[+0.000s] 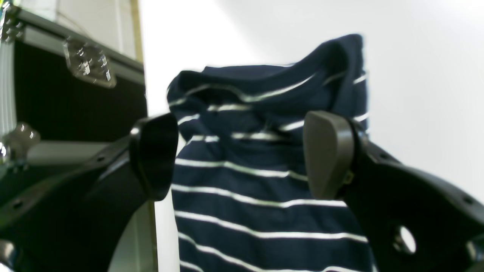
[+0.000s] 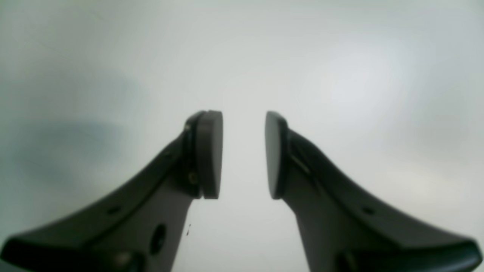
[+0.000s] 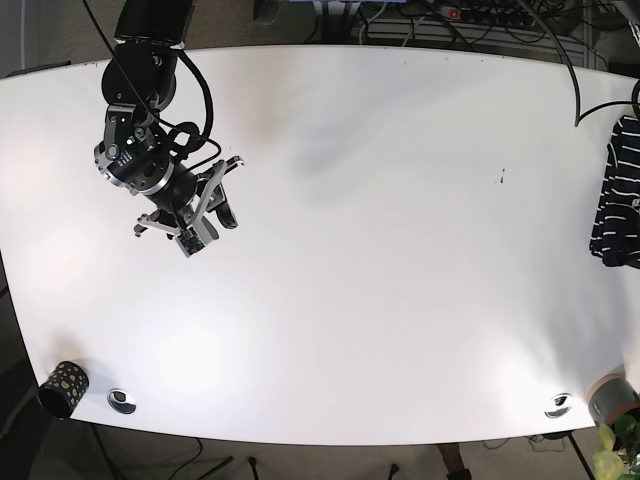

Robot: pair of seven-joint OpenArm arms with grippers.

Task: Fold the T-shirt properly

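Observation:
The T-shirt (image 1: pixel 261 177) is navy with thin white stripes. In the left wrist view it lies bunched on the white table, straight ahead of my left gripper (image 1: pixel 242 155), which is open with its fingers to either side of the cloth and holding nothing. In the base view the T-shirt (image 3: pixel 620 192) lies crumpled at the table's far right edge; the left arm is out of that view. My right gripper (image 3: pixel 232 192) is open and empty over bare table at the upper left, and it shows partly open in the right wrist view (image 2: pixel 244 155).
The white table (image 3: pixel 380 230) fills the base view. A black dotted cup (image 3: pixel 62 385) and a metal disc (image 3: pixel 122 400) sit at the front left. Another disc (image 3: pixel 558 405) and a grey cup (image 3: pixel 612 398) sit at the front right. In the left wrist view a black case (image 1: pixel 75 102) stands left of the T-shirt.

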